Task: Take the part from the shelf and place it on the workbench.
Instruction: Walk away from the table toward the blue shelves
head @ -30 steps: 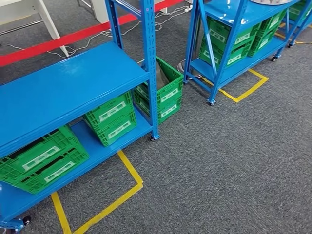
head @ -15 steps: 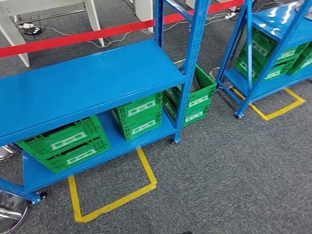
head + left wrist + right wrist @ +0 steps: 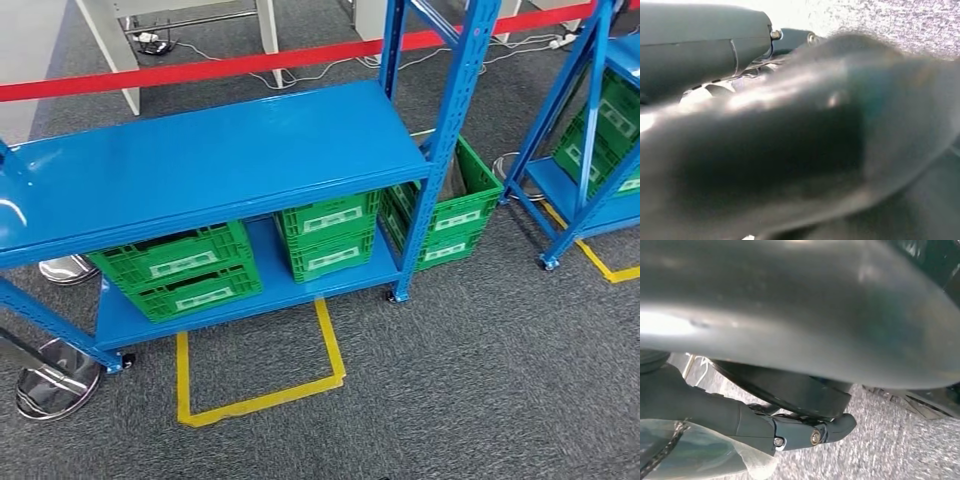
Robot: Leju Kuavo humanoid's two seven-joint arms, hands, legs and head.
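The blue metal shelf (image 3: 211, 160) stands straight ahead in the head view, its wide middle board facing me. In the left wrist view my left hand (image 3: 704, 45) shows a thick grey thumb and one dark finger stretched out over grey carpet. A large smooth, shiny grey surface (image 3: 810, 140) lies blurred right in front of it. My right hand (image 3: 753, 422) also has its dark fingers stretched out, under a similar shiny grey surface (image 3: 798, 305). I cannot tell what these surfaces are or whether either hand holds them.
Three stacks of green crates (image 3: 177, 270) (image 3: 328, 235) (image 3: 445, 215) sit low in and beside the shelf. A second blue shelf (image 3: 581, 180) with green crates stands to the right. A red barrier belt (image 3: 189, 70), round metal bases (image 3: 56, 378) and yellow floor tape (image 3: 256, 400) surround the shelf.
The whole picture has slid to the right: the camera has turned left, bringing the near shelf to the middle and pushing the second shelf to the right edge.
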